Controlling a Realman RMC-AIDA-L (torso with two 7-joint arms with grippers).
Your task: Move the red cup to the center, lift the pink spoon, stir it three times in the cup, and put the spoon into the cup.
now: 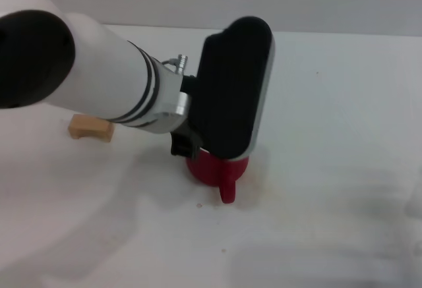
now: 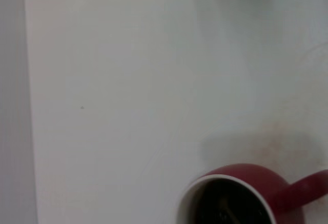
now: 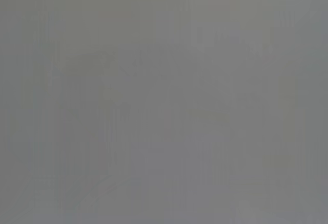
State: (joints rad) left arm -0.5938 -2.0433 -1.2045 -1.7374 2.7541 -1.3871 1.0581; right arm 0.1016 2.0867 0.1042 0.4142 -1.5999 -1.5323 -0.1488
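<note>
The robot's left arm fills the near foreground of the head view, its white forearm running in from nine o'clock and ending in a black wrist housing that hangs directly over the red cup. The left gripper itself sits under that housing and out of sight, so whether its fingers are spread, pressed together or pinching anything cannot be told. The right arm shows in no view, and its wrist camera gives only a flat grey field.

The red cup stands upright on the white table, near the middle of the head view, its loop handle pointing toward six o'clock. Only its lower wall and handle show beneath the arm. A tan block lies well apart at about nine o'clock from the cup.

Seen from the left wrist, the cup's white interior holds dark liquid that lies well below the rim, and a slim glinting shape in it may be the pink spoon; that cannot be confirmed. No pink handle is visible anywhere.

Judged from this, the work is at the cup itself, either stirring or leaving the spoon. Doing it well calls for keeping the tool clear of the cup wall, moving in small slow circles so the liquid does not slop over, and not nudging the cup off its spot.
</note>
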